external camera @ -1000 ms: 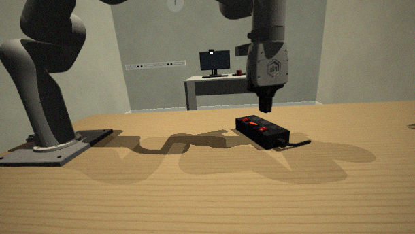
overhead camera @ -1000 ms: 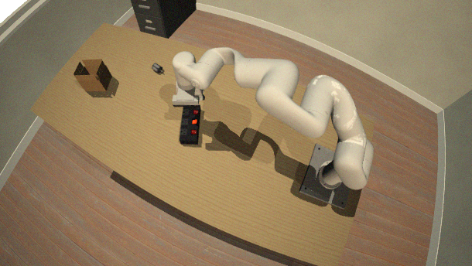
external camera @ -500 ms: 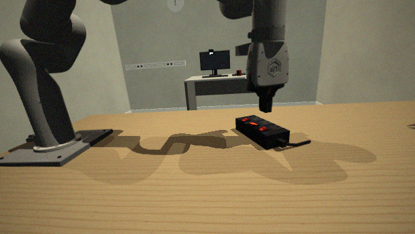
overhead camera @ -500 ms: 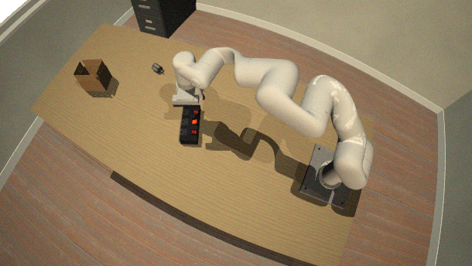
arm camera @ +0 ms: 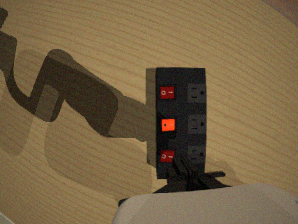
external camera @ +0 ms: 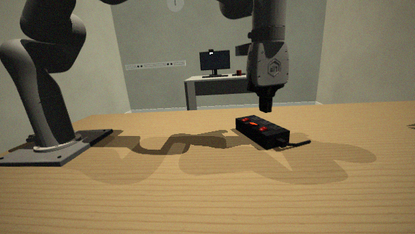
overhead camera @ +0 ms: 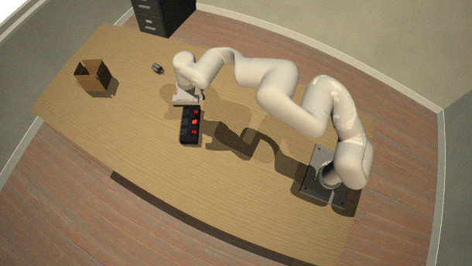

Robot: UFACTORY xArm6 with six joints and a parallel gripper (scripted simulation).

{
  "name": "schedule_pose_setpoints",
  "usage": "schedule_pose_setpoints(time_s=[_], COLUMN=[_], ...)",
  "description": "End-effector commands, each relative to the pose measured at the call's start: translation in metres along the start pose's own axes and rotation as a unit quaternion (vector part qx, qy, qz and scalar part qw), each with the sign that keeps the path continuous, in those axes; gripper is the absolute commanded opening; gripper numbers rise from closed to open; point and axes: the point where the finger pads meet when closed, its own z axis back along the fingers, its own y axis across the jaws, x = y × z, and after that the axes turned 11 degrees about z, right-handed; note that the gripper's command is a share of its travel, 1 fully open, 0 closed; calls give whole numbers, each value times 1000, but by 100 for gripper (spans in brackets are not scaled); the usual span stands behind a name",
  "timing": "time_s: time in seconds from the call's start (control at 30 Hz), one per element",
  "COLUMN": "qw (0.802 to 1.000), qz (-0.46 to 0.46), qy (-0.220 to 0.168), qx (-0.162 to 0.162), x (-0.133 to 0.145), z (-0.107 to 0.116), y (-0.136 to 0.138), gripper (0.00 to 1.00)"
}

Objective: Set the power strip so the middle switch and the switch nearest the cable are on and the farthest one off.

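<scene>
Here, the pinched-shut, empty gripper (external camera: 265, 108) hangs above the strip's (overhead camera: 190, 124) cable end, its length running toward the desk's (overhead camera: 271, 216) near edge.

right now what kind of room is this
Probably an office or lab: a filing cabinet stands beside the long wooden table, and a desk with a monitor sits against the far wall.
</scene>
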Motion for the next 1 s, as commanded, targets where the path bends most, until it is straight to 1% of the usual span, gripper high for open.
schedule_pose_setpoints(time_s=[0.0,0.53,0.97], qw=[1000,1000,1000], qz=[0,0,0], qy=[-2,-2,-2], qx=[2,2,2], x=[1,1,1], z=[3,-4,-20], y=[1,1,2], gripper=[0,0,0])
